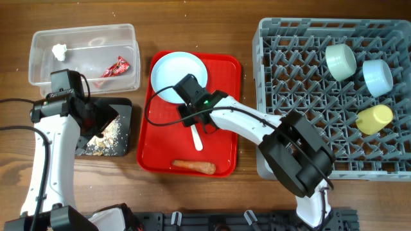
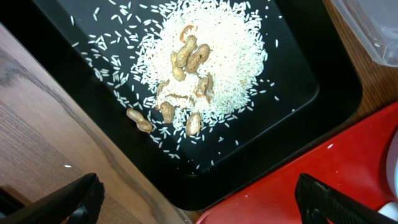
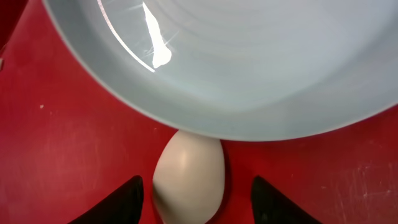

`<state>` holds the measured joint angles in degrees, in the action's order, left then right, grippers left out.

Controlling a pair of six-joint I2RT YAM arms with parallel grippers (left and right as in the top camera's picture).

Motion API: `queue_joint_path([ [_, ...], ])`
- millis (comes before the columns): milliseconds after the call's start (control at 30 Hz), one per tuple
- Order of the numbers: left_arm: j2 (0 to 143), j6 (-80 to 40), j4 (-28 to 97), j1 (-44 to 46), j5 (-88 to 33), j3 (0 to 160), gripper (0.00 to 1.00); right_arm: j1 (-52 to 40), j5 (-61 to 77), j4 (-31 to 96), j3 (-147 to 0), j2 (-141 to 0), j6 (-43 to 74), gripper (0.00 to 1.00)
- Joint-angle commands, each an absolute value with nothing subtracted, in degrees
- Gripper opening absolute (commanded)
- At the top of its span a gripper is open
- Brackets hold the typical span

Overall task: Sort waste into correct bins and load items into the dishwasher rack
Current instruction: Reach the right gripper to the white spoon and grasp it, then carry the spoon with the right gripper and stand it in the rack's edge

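Observation:
My right gripper (image 1: 194,110) (image 3: 196,202) is open low over the flat red tray, its fingers either side of the bowl of the white spoon (image 1: 196,137) (image 3: 188,177), just below the pale blue plate (image 1: 178,76) (image 3: 249,62). The orange carrot piece (image 1: 194,166) lies at the tray's front. My left gripper (image 1: 96,120) (image 2: 199,208) is open and empty above the black tray (image 1: 124,109) (image 2: 292,81), which holds rice and peanut scraps (image 1: 106,142) (image 2: 199,62). The clear tub (image 1: 83,35) holds the red wrapper (image 1: 115,67) and the white scrap (image 1: 61,49). The rack (image 1: 289,96) holds the green bowl (image 1: 340,61), light blue bowl (image 1: 377,76) and yellow cup (image 1: 374,119).
The flat red tray (image 1: 225,83) (image 2: 298,186) sits between the black tray and the rack, its edge close against the black tray. The clear tub's corner (image 2: 373,31) shows in the left wrist view. Bare wood table (image 1: 192,25) lies behind.

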<state>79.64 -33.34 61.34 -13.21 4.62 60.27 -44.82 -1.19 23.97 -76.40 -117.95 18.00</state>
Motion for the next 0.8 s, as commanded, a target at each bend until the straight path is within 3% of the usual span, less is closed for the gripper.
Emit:
queue_joint_path([
  [0,79.0,-33.5,61.6,-13.5,4.6,60.3,1.0,-45.2,-0.1,24.4,-76.5,-122.0,21.9,0.52],
  [167,79.0,-33.5,61.6,-13.5,4.6,60.3,1.0,-45.4,0.0,25.3,-76.5,-122.0,26.0,0.32],
  [333,79.0,-33.5,61.6,-13.5,4.6,60.3,1.0,-45.3,-0.2,27.9,-76.6,-122.0,31.8,0.28],
  [567,79.0,-33.5,61.6,-13.5,4.6,60.3,1.0,-45.3,0.9,28.4,-76.6,-120.8,31.5,0.05],
  [767,79.0,-33.5,61.6,-13.5,4.5,60.3,1.0,-44.3,-2.7,33.9,-76.6,-115.5,29.9,0.04],
])
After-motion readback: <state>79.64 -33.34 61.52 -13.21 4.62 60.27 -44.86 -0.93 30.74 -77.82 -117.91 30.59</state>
